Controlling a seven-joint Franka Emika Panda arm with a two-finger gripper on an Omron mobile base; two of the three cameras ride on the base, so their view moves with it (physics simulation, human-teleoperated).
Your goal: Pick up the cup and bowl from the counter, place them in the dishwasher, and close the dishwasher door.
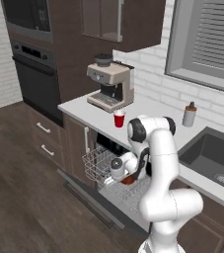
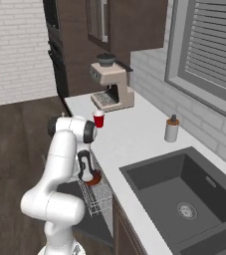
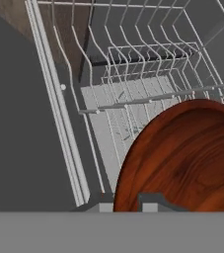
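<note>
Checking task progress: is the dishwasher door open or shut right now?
Open. The dishwasher door lies folded down toward the floor, and the wire rack is pulled out above it.

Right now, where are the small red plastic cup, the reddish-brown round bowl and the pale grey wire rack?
Small red plastic cup (image 1: pixel 119 119), left base view, side wall.
Reddish-brown round bowl (image 3: pixel 182 158), hand view, inner surface.
Pale grey wire rack (image 1: pixel 94 163), left base view, front wires.

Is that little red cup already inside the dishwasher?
No, the red cup stands on the white counter in front of the coffee machine.
</note>
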